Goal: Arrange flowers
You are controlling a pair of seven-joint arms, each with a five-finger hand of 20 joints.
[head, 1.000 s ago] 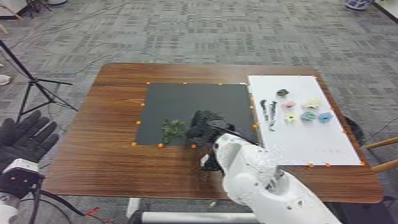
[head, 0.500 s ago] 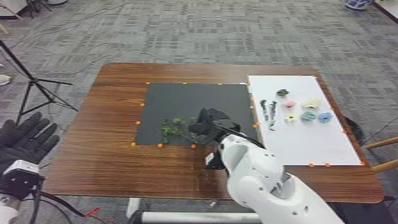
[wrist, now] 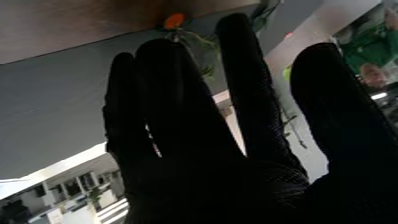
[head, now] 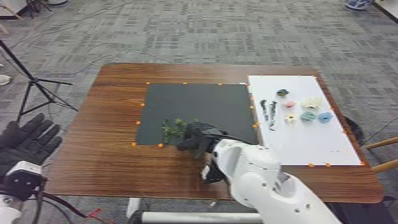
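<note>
Head view: green sprigs (head: 167,131) lie just left of the right hand (head: 197,136), by the black sheet's (head: 195,100) near left corner.
The leftmost sprig's long axis runs roughly between the near and far edges, so a nudge would likely come sideways from the right hand, over the near edge, its fingers straight and a little apart, thumb well clear; the left hand (head: 27,145), spread beyond the table's (head: 107,170) left edge, is farther.
</note>
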